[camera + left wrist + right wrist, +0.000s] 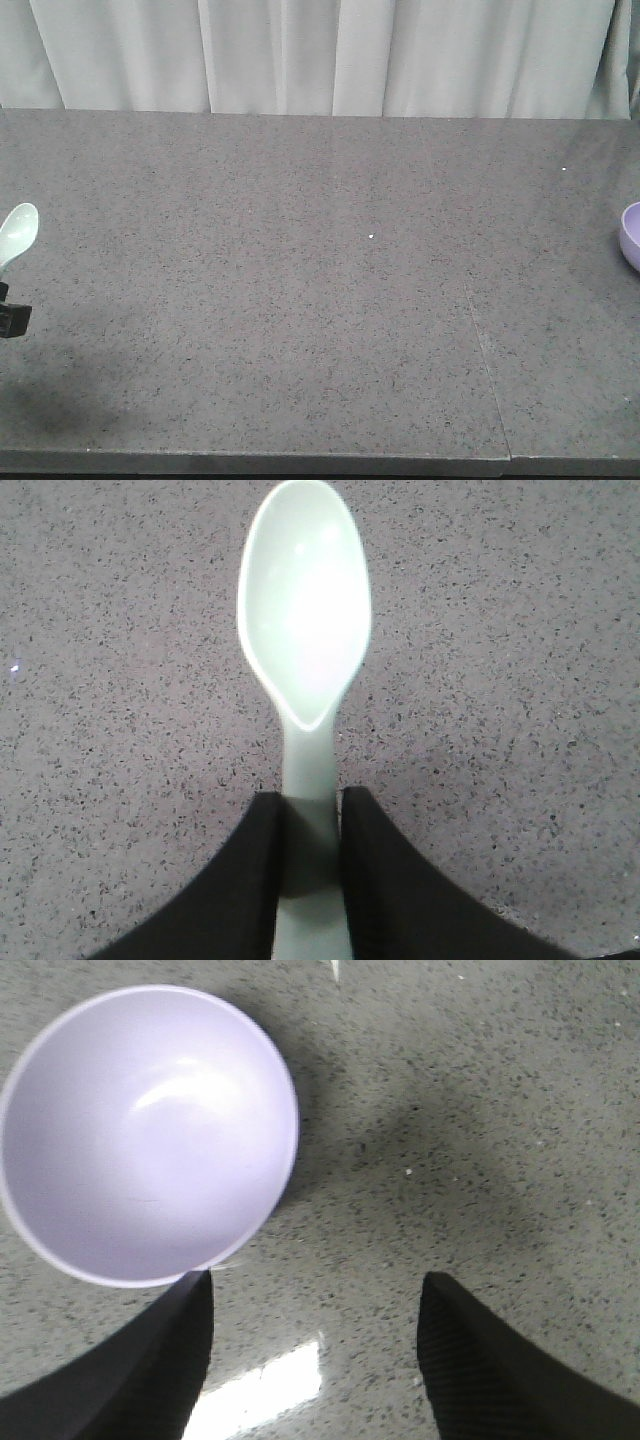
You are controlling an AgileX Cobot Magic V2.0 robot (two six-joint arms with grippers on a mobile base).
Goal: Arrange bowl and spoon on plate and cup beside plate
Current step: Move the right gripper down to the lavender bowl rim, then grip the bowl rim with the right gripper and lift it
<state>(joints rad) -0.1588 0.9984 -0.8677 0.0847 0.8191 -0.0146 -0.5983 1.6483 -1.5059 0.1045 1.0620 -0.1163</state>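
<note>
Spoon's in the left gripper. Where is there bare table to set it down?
The table is bare across its whole middle, from the held spoon at the left edge to the bowl at the right edge, curtain to near edge. Only the far right is crowded: the open right gripper hovers by the bowl.

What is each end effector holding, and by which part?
Left end effector grips the spoon by its handle. Right end effector is open, holding nothing.
</note>
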